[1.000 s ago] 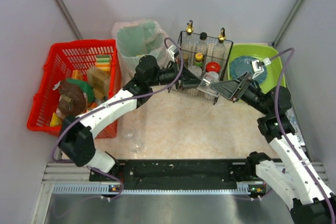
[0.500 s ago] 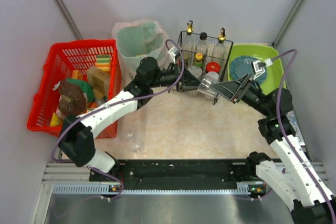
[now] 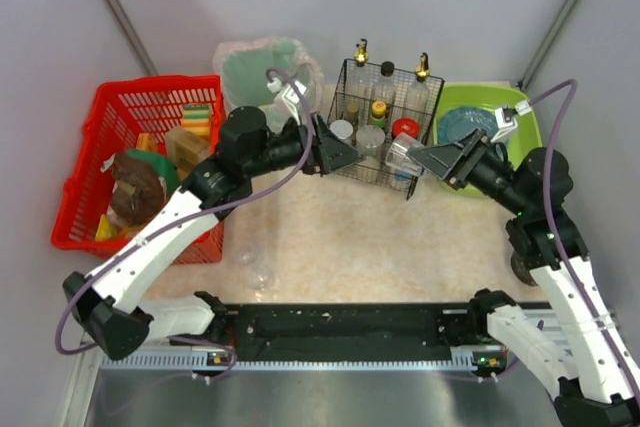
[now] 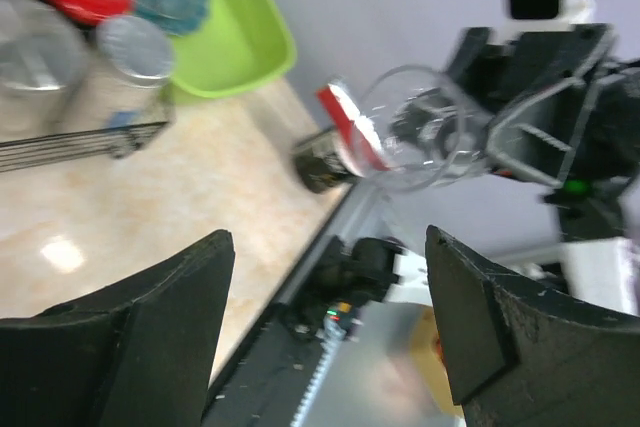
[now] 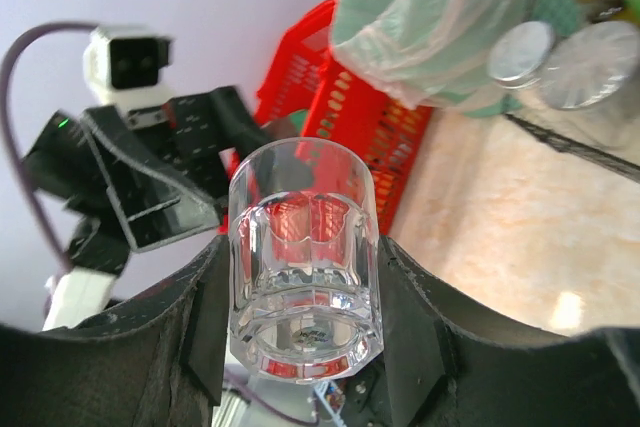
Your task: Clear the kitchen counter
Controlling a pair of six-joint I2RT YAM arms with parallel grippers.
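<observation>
A clear faceted glass [image 3: 402, 156] hangs above the kitchen counter [image 3: 370, 237], in front of the wire rack. My right gripper [image 3: 415, 159] is shut on it. In the right wrist view the glass [image 5: 305, 267] sits between both black fingers of that gripper [image 5: 305, 282], its base toward the camera. My left gripper [image 3: 340, 155] stands open and empty a short way to the left of the glass. The left wrist view has the glass [image 4: 420, 132] beyond the spread jaws of the left gripper [image 4: 328, 247], apart from them.
A red basket [image 3: 100, 147] of items stands at the left. A bin with a green bag [image 3: 262, 72] is to the right of it, toward the back. A wire rack [image 3: 385, 107] holds bottles and jars. A green tub [image 3: 500, 112] is at the right. Small clear pieces [image 3: 255, 272] lie near the counter's front.
My right gripper has closed on the glass. My left gripper has opened, let go of the glass and drawn back to the left.
</observation>
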